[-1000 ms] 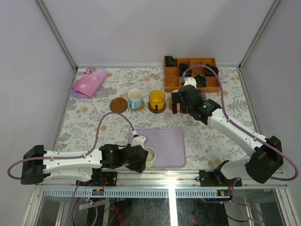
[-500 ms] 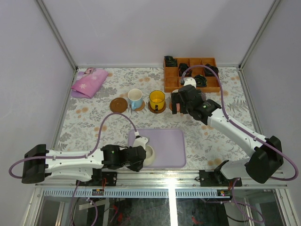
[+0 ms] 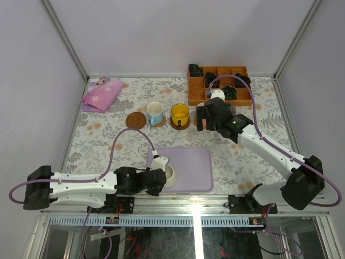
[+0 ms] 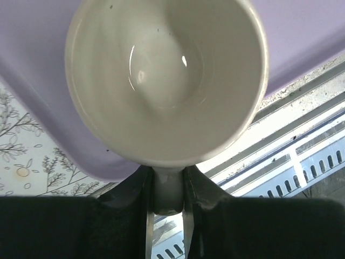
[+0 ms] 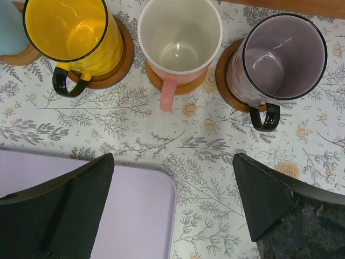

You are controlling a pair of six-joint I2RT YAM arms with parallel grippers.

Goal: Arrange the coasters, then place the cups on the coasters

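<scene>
A cream-white cup (image 4: pixel 167 81) stands on the lavender tray (image 3: pixel 191 162), and my left gripper (image 4: pixel 167 186) is shut on its handle; from above the gripper (image 3: pixel 160 181) sits at the tray's near left corner. My right gripper (image 5: pixel 172 159) hangs open over the table, just in front of the pink cup (image 5: pixel 179 38). The yellow cup (image 5: pixel 70 32), the pink cup and the greyish-purple cup (image 5: pixel 280 59) each stand on a brown coaster (image 5: pixel 121 59). The light blue cup (image 3: pixel 155 113) also stands on a coaster. One dark coaster (image 3: pixel 136 120) lies bare to its left.
An orange-brown compartment box (image 3: pixel 195 91) with dark items stands at the back right. A pink cloth (image 3: pixel 102 94) lies at the back left. A metal rail (image 4: pixel 302 129) runs along the table's near edge just beyond the tray.
My left gripper has closed on the cream cup's handle, and the cup has shifted slightly left on the tray. The right arm has not moved.
</scene>
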